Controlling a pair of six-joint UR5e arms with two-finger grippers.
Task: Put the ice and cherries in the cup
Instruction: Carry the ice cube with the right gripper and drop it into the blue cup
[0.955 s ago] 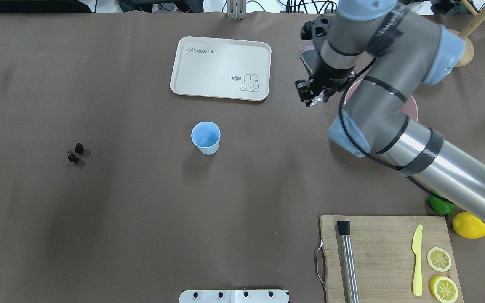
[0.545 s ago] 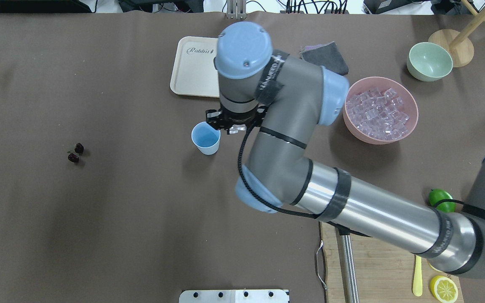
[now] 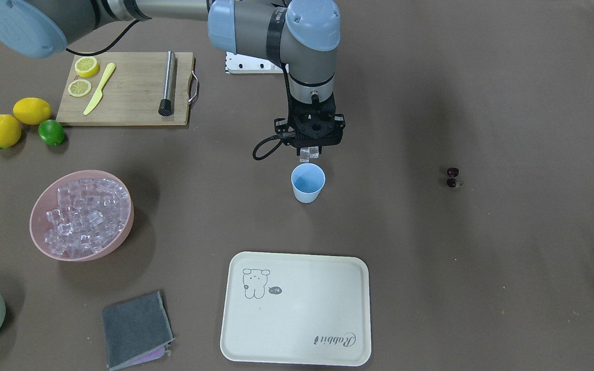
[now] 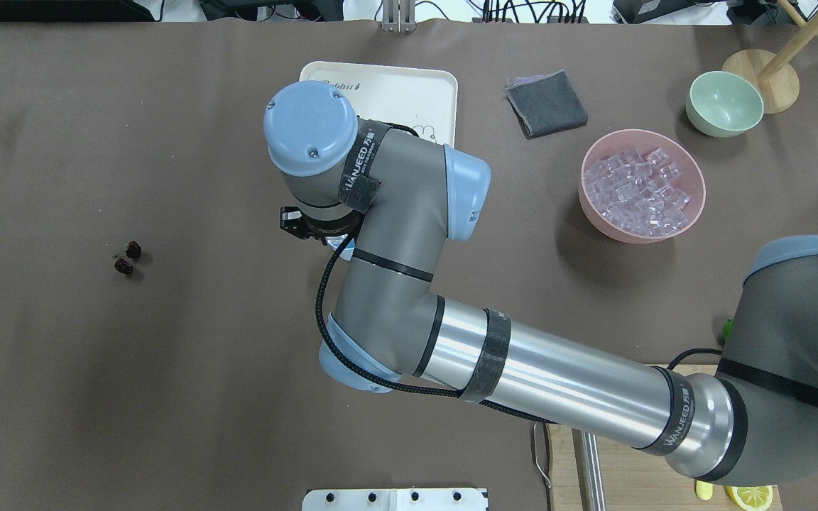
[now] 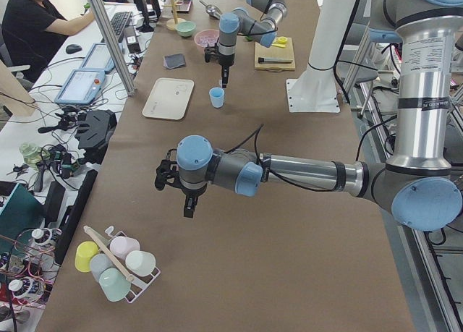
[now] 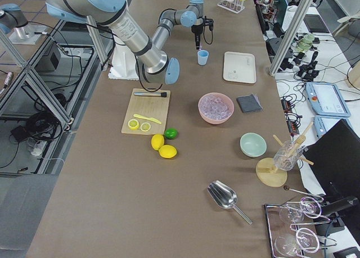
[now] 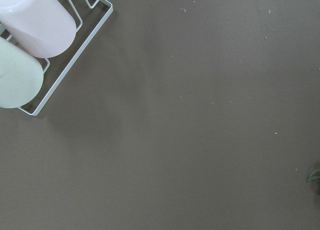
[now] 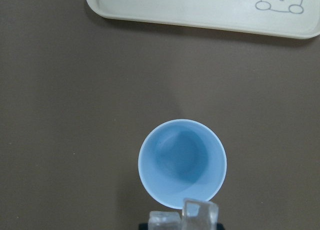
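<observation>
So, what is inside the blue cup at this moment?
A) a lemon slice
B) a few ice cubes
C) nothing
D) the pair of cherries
C: the right wrist view looks straight down into the cup and shows only its bare blue bottom. The ice is held in the right pincer near the rim, and the cherries lie well apart from it.

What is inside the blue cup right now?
Nothing: the cup shows a bare blue bottom. The right gripper holds ice just above its rim. From overhead, the arm covers the cup.
</observation>
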